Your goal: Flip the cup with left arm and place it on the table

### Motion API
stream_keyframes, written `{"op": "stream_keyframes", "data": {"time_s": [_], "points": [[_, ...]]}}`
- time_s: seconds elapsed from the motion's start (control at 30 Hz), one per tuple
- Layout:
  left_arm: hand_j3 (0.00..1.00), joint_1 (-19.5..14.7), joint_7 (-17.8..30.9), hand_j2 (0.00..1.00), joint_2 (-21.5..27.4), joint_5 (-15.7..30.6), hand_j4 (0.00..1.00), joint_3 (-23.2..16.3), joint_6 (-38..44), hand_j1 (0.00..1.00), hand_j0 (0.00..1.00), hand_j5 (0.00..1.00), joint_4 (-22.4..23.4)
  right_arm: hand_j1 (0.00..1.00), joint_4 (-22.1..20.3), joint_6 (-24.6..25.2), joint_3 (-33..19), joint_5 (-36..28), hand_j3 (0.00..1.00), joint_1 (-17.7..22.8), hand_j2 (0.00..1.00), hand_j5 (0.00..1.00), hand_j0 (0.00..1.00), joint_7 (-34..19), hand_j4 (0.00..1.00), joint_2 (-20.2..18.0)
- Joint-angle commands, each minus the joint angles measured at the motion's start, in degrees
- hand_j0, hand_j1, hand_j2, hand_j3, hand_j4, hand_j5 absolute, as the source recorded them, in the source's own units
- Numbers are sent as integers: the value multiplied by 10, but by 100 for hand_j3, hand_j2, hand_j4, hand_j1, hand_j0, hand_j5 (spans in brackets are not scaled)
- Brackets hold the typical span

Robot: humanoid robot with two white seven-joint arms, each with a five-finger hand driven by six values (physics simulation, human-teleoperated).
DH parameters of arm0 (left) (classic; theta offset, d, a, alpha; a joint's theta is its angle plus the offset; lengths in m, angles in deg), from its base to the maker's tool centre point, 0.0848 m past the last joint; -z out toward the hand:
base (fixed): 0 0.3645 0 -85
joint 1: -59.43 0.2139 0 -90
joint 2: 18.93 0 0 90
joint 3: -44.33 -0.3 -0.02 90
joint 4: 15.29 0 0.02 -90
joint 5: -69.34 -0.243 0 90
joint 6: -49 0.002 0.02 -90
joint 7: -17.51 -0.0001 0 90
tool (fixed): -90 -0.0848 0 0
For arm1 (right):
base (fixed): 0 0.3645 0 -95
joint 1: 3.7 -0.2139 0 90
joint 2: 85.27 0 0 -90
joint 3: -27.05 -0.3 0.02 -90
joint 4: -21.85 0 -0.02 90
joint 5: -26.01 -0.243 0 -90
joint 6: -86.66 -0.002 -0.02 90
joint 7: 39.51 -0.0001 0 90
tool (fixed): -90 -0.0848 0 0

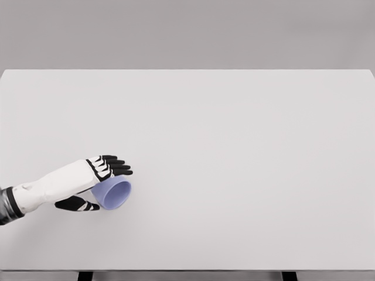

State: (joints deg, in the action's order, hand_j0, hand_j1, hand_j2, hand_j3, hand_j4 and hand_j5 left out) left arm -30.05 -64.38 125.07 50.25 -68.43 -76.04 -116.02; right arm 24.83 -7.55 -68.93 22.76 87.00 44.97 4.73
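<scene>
Pale grey wall fills the far background, and below it a wide white counter (234, 146) takes up nearly all of our view. At its near left we see the small lavender plastic cup (115, 194), tipped so that its open mouth faces right and toward us, its body tucked under our left hand (96, 184). That hand, white with black fingers (117, 166), is open around the cup: the fingers lie over the top of it and the thumb (77, 204) comes in beneath, still stretched out and not yet holding the cup. We cannot tell whether the cup touches the counter or hangs just above it.

We judge the step in hand to be the closing of the hand on the cup, before turning it. To do it well, we should get the thumb and fingers pressing from opposite sides so the smooth wall does not slide, roll the wrist steadily until the mouth points straight up, and lower the base flat onto the counter before loosening the fingers. Releasing while the cup is tilted would likely let it roll away.

Counting what we see: one cup, one counter, one hand. Our right arm does not show.
</scene>
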Motion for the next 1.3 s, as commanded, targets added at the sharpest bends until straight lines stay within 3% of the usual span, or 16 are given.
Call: {"op": "stream_keyframes", "data": {"time_s": [0.0,0.6,0.77,1.1,1.27], "points": [[98,0,0,98,1,3,98,0,0,98,98,98,1,100,0,0,0,0,100,0,100,100,100,0,100,0],[96,-5,1,96,-5,-9,96,-4,0,96,96,96,16,100,0,0,0,0,100,0,100,100,100,0,100,0],[86,-11,0,86,-6,-9,86,-8,0,86,86,86,18,100,0,0,0,0,100,0,100,100,100,0,100,0],[86,-11,0,86,-8,-9,86,-21,0,86,86,86,28,100,0,0,0,0,100,0,100,100,100,0,100,0],[73,-11,-1,73,-8,-3,73,-20,0,73,73,73,39,100,0,0,0,0,100,0,100,100,100,1,100,0]]}}
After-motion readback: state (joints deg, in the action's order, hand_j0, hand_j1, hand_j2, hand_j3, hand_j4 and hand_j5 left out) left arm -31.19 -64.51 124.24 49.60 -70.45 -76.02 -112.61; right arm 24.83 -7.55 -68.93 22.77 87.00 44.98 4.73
